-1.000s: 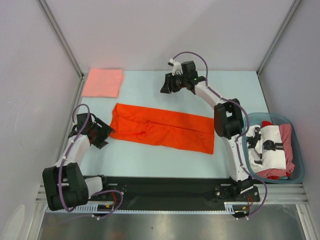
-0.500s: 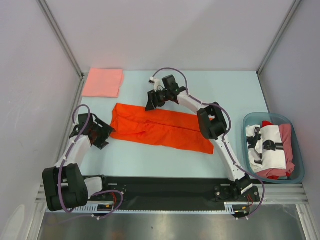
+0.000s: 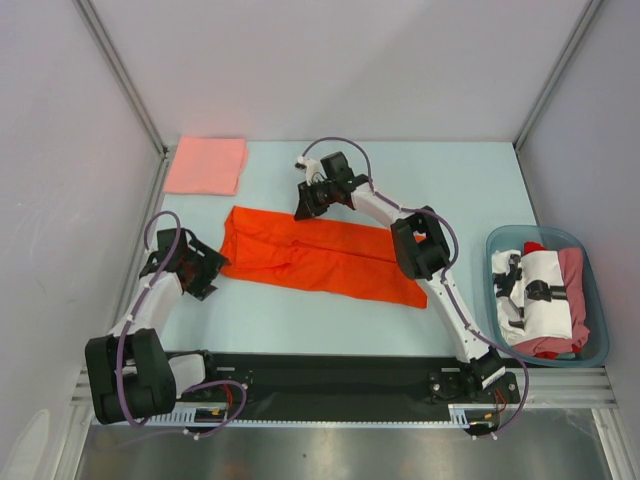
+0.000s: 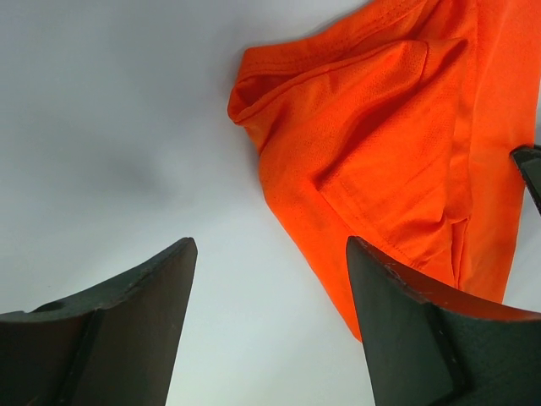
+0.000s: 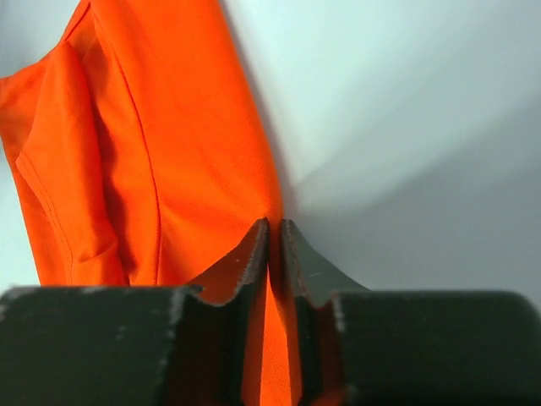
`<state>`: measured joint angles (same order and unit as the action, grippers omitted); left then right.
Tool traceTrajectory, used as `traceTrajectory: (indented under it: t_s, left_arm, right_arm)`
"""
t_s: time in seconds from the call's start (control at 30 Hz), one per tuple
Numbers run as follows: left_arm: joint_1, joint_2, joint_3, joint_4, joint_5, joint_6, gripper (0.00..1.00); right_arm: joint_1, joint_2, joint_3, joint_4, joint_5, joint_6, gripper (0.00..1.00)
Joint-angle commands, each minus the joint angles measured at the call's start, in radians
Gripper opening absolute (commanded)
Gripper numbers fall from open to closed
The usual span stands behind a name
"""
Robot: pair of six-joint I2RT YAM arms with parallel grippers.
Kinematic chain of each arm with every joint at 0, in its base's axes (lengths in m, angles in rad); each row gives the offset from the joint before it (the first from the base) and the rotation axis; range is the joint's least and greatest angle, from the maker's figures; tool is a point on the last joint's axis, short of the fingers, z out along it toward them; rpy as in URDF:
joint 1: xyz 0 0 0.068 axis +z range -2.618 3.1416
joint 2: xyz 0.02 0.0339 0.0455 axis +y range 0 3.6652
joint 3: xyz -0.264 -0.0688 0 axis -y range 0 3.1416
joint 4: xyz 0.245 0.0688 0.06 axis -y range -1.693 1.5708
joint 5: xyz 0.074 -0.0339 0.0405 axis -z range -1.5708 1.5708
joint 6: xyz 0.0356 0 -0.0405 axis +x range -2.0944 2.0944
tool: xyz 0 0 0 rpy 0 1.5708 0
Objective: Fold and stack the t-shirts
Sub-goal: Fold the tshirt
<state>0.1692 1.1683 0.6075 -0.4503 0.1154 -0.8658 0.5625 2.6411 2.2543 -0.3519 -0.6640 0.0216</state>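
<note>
Top external shows me the orange shirt (image 3: 325, 255) folded into a long strip across the middle of the desk (image 3: 470, 180). Since a second ago my right end effector (image 3: 305, 208) has swung in from the far side and clamped its far edge; the left end effector (image 3: 208, 268) gapes beside its left end, empty.
</note>
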Motion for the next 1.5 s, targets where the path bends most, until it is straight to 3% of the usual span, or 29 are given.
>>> traceTrajectory:
  t_s: [0.0, 0.13, 0.63, 1.07, 1.3, 1.47]
  left_arm:
    - [-0.005, -0.013, 0.009, 0.012, -0.019, -0.021, 0.77]
    - [-0.005, 0.002, 0.032, 0.013, -0.022, -0.022, 0.77]
    - [-0.06, 0.071, 0.092, 0.022, -0.054, -0.058, 0.76]
    - [-0.365, 0.327, 0.316, 0.101, -0.065, -0.078, 0.74]
    - [-0.525, 0.41, 0.387, 0.18, -0.016, -0.058, 0.73]
    - [-0.684, 0.458, 0.385, 0.318, 0.032, -0.09, 0.68]
  right_arm:
    - [0.0, 0.028, 0.028, -0.042, 0.0, 0.012, 0.15]
    - [0.0, 0.039, 0.034, -0.068, -0.005, 0.017, 0.0]
    - [-0.183, -0.049, -0.039, 0.025, 0.205, 0.116, 0.0]
    - [-0.372, -0.05, -0.044, -0.039, 0.515, 0.323, 0.0]
    - [-0.424, -0.104, -0.121, -0.1, 0.526, 0.38, 0.0]
    - [-0.427, -0.171, -0.11, -0.176, 0.55, 0.259, 0.38]
